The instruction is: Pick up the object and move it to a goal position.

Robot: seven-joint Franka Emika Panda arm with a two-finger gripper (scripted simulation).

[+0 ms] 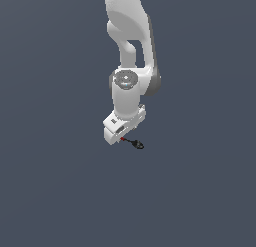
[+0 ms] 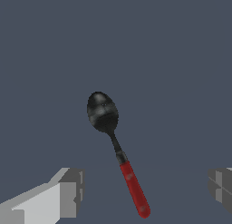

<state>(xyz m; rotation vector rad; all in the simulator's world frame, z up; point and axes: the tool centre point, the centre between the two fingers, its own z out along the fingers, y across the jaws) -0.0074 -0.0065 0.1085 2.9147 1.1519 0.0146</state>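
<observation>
One spoon (image 2: 115,146) lies on the flat grey surface (image 2: 172,60): a glossy black oval bowl, a thin black neck, then a red handle. The gripper (image 2: 144,191) hangs over it, two fingers (image 2: 68,193) spread wide either side of the handle, touching nothing. In the exterior view the gripper body hides most of the handle.

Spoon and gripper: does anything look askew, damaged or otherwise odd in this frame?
Nothing stands out. The spoon looks intact, its red handle lying between the open fingers of the gripper, neither finger touching it. In the exterior view its black head pokes out beside the gripper.
</observation>
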